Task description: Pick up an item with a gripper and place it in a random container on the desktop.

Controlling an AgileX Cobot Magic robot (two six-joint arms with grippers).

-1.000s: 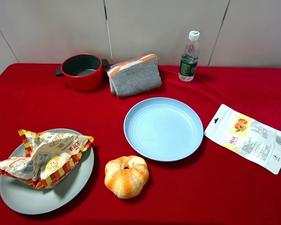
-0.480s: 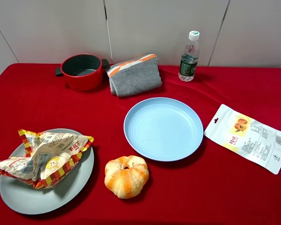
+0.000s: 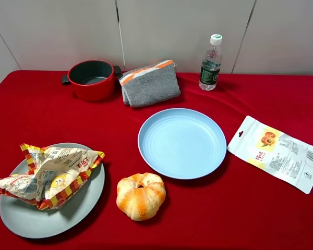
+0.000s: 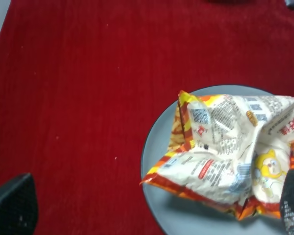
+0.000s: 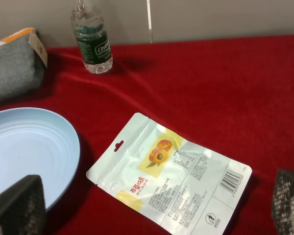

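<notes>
Nothing on the table moves across the last second: the high view shows the same layout as a moment ago, and neither arm enters it. The snack bag (image 3: 47, 175) already lies on the grey-green plate (image 3: 68, 221), and the left arm is coming down towards the bag while the right arm stands still.

Snack bag first, then. It sits slumped across the plate, its left tip poking past the plate's rim over the red tablecloth (image 3: 224, 219). It's crinkled and puffy, cream-white with red-and-yellow striped edges, small print and a yellow cartoon figure on the front. The folds stand up rather than lying flat, so I'd judge it light and springy.

Left gripper (image 4: 152, 215) hangs above the plate's edge with its two black fingers (image 4: 12, 205) spread wide, one over bare cloth, one over the bag's corner, nothing between them. Right gripper (image 5: 152, 205) is likewise splayed apart and empty.

Relative to the plate: a bread roll (image 3: 141, 195) just to its right, a blue plate (image 3: 182, 143) beyond that, the fruit pouch (image 3: 275, 152) well off to the right, and a red pot (image 3: 91, 79) far behind it.
</notes>
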